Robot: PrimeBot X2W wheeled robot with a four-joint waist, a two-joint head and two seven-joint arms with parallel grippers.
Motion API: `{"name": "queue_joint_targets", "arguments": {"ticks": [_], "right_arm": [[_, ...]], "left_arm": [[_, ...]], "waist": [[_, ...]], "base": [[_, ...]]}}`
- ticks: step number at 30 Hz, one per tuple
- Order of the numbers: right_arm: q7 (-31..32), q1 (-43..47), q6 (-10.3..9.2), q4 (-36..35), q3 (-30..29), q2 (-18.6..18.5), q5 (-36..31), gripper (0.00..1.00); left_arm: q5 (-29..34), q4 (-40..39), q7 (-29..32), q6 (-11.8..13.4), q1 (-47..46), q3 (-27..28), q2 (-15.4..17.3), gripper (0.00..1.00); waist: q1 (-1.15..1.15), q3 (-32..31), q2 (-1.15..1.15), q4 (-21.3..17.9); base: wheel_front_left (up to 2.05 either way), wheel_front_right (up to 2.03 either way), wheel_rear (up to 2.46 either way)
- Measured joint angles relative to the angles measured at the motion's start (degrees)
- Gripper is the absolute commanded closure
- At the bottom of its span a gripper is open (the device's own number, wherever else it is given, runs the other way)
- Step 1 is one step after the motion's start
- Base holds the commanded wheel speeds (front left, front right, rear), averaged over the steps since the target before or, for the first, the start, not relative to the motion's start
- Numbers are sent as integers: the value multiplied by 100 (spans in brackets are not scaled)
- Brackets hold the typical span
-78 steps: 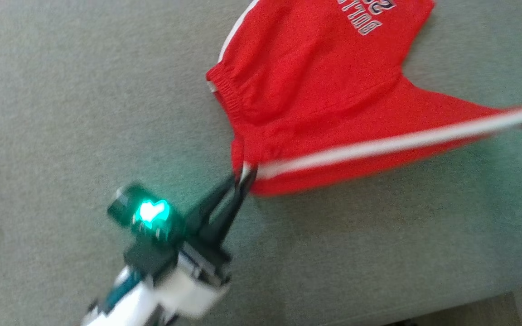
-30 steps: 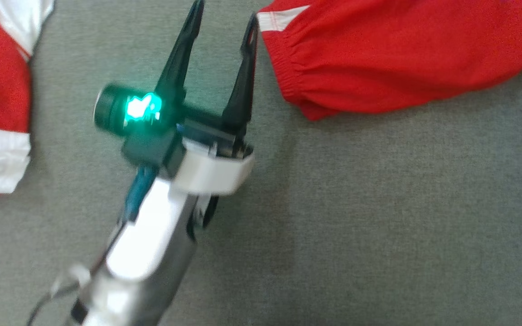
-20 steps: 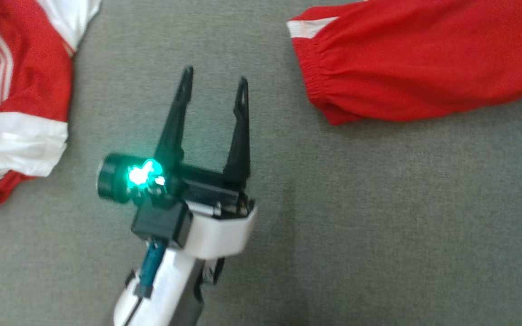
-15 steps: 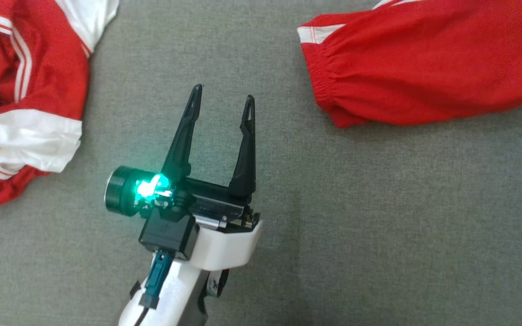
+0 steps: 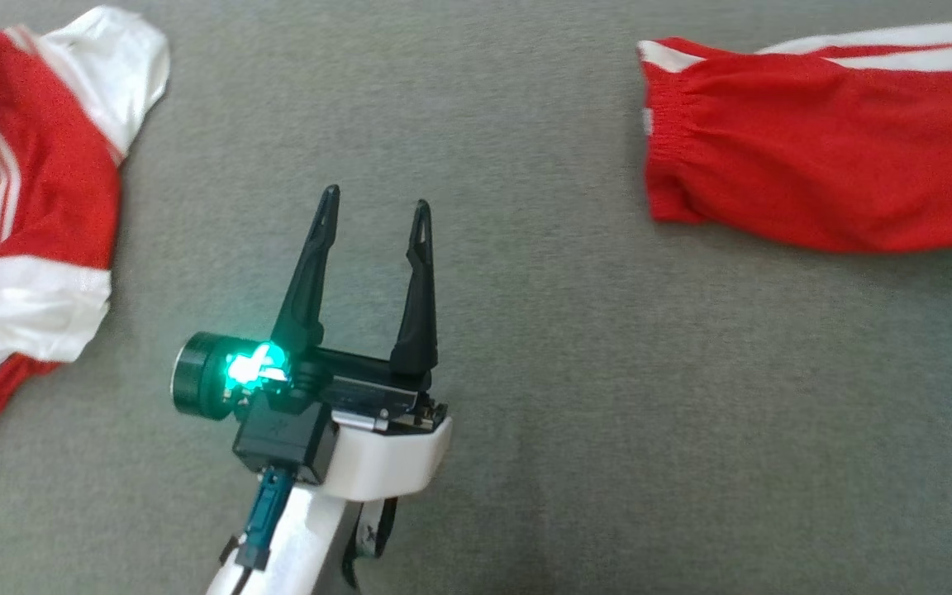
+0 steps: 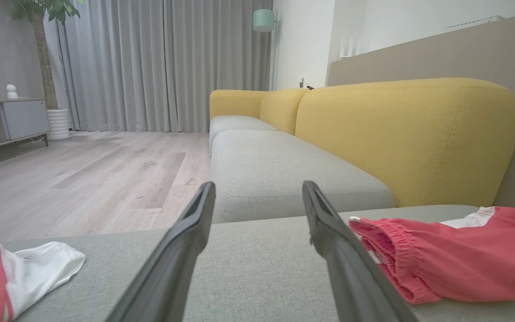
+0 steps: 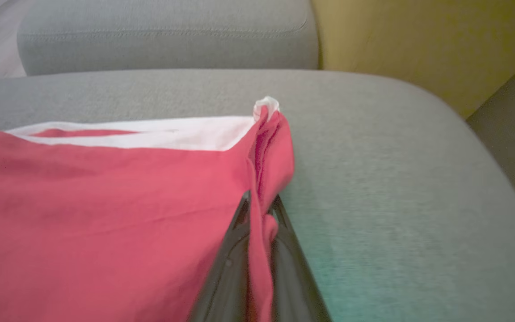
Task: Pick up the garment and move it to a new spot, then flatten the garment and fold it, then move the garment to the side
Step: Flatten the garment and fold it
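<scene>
The garment point(image 5: 815, 173), red shorts with a white side stripe and an elastic waistband, lies folded flat on the grey cushion at the upper right of the head view. My left gripper point(image 5: 373, 207) hovers open over bare cushion, well left of the waistband, with nothing between its fingers. In the left wrist view the garment point(image 6: 441, 259) lies just right of the left gripper point(image 6: 257, 188). In the right wrist view my right gripper point(image 7: 261, 199) is shut on a fold of the garment point(image 7: 105, 201) at its far corner.
A second red and white garment point(image 5: 21, 207) lies crumpled at the left edge of the cushion point(image 5: 608, 413). A yellow sofa back point(image 6: 409, 134) stands behind, a further grey seat point(image 6: 275, 170) lies beyond, and wooden floor point(image 6: 83, 179) is to the left.
The left gripper, earlier shut on the garment's waistband corner, has let go and pulled back open. The head camera has shifted, so the garment now sits farther right.
</scene>
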Motion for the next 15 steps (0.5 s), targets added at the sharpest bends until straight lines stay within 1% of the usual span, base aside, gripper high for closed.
{"name": "queue_joint_targets", "arguments": {"ticks": [3, 7, 10, 12, 14, 15], "right_arm": [[-385, -46, 0, 1, -21, -69, -147, 100], [-717, -361, 0, -354, -19, -4, -304, 100], [-781, -651, 0, -795, 65, 64, -449, 100], [-770, -747, 0, -1218, 180, 134, -464, 100], [-613, -764, 0, -1657, 322, 172, -506, 100], [-613, -764, 0, -1657, 322, 172, -506, 100]], "left_arm": [[0, 11, 0, -47, -2, 58, 0, 0], [8, 79, 0, -130, -3, 102, 1, 0], [8, 147, 0, -136, -3, 99, 1, 0], [7, 166, 0, -179, -2, 92, 1, 0], [-7, 190, 0, -183, 3, 90, 1, 0], [-7, 190, 0, -183, 3, 90, 1, 0]], "waist": [[0, -42, 0, -145], [1, -50, 0, -280], [1, -96, 0, -306], [1, -157, 0, -302], [1, -227, 0, -288], [1, -227, 0, -288]], "base": [[0, 0, 0], [0, 0, 0], [0, 0, 0], [0, 0, 0], [0, 0, 0], [0, 0, 0]]}}
